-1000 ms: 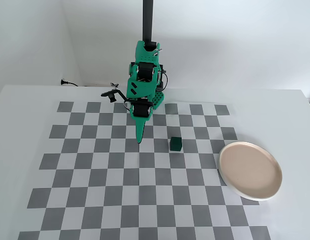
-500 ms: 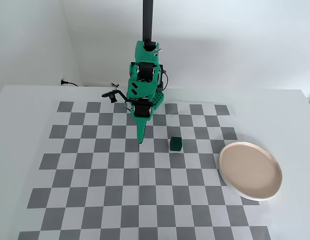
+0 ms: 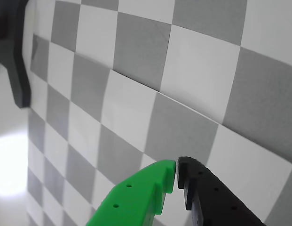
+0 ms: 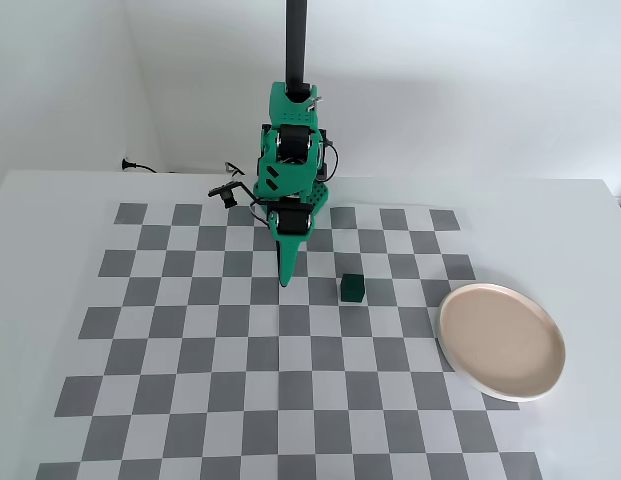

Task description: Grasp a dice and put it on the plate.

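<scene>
In the fixed view the dark green dice sits on the checkerboard mat, just right of the gripper tip. The beige-pink plate with a whitish rim lies at the mat's right edge, empty. My gripper points down at the mat, to the left of the dice and apart from it. In the wrist view the gripper enters from the bottom, its green and black fingertips nearly touching with nothing between them. The dice and plate are out of the wrist view.
The green arm rises at the back of the mat, with a black post behind it. A dark bracket shows at the wrist view's top left. A cable lies at the back left.
</scene>
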Available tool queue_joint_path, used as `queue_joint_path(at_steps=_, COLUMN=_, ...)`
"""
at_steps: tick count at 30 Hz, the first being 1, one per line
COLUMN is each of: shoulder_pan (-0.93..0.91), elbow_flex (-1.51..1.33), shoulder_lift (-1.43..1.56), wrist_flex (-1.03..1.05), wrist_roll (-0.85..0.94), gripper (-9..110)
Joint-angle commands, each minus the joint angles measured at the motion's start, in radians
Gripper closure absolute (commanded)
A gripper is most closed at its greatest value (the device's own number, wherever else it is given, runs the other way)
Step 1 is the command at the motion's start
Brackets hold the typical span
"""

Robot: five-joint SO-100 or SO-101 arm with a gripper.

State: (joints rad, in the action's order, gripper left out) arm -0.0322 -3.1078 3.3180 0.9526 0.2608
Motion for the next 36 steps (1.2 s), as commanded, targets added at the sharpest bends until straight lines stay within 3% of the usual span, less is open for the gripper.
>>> queue_joint_path(at_steps=1, shoulder_pan=0.029, elbow_flex=0.014, shoulder_lift=0.018, wrist_flex=0.020, wrist_roll=0.350, gripper=106)
queue_joint_path(at_steps=9, shoulder_pan=-0.018, elbow_flex=0.014, shoulder_lift=0.018, wrist_flex=-0.003, wrist_roll=0.723, gripper=106)
queue_joint_path(at_steps=25, shoulder_pan=0.190, elbow_flex=0.015, shoulder_lift=0.015, wrist_flex=0.058, wrist_roll=1.519, gripper=106)
queue_joint_path(at_steps=27, shoulder_pan=0.209, elbow_flex=0.018, shoulder_lift=0.014, wrist_flex=0.106, wrist_roll=1.608, gripper=101)
queue_joint_path(at_steps=31, shoulder_pan=0.275, elbow_flex=0.040, shoulder_lift=0.012, wrist_flex=0.166, wrist_roll=1.652, gripper=90)
queue_joint_path(at_steps=36, shoulder_pan=0.379, elbow_flex=0.080, shoulder_lift=0.014, wrist_flex=0.204, wrist_roll=1.620, gripper=86)
